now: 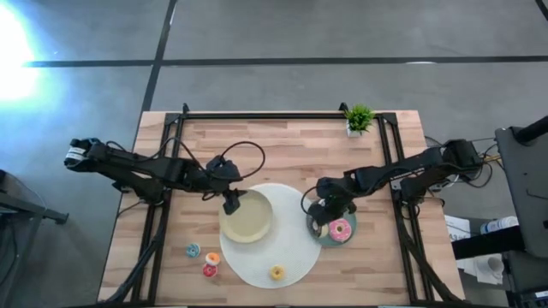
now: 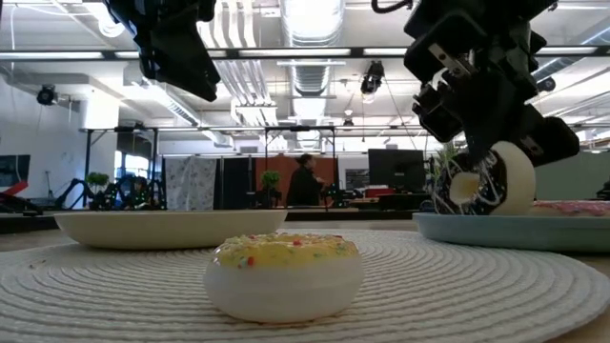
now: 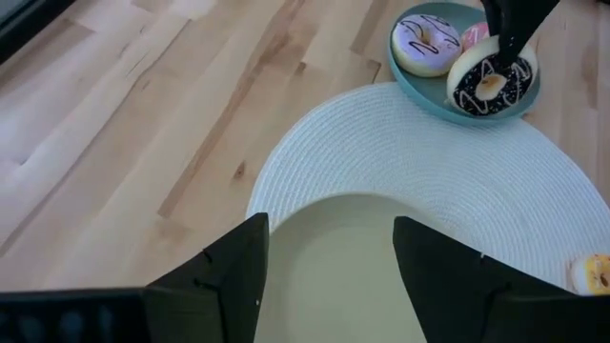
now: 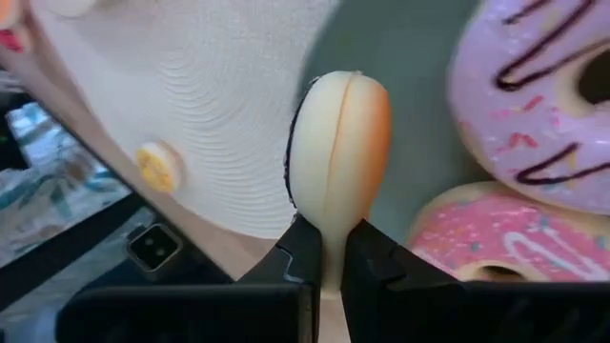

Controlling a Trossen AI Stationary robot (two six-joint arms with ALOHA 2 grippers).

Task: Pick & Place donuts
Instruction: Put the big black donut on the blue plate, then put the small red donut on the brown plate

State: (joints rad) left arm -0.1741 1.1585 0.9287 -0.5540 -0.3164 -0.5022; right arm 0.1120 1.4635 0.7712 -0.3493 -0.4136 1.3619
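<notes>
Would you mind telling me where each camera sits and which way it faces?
High: overhead, straight down; both arms.
Low: table height, across the white mat; arms overhead.
Left wrist: above the beige plate; left gripper open.
Right wrist: above the teal plate; right gripper pinching the chocolate donut.
All show the yellow donut.

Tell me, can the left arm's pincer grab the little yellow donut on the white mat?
Probably yes. The left pincer hangs open over the beige plate, and the yellow donut sits alone on the white mat nearby, nothing covering it.
</notes>
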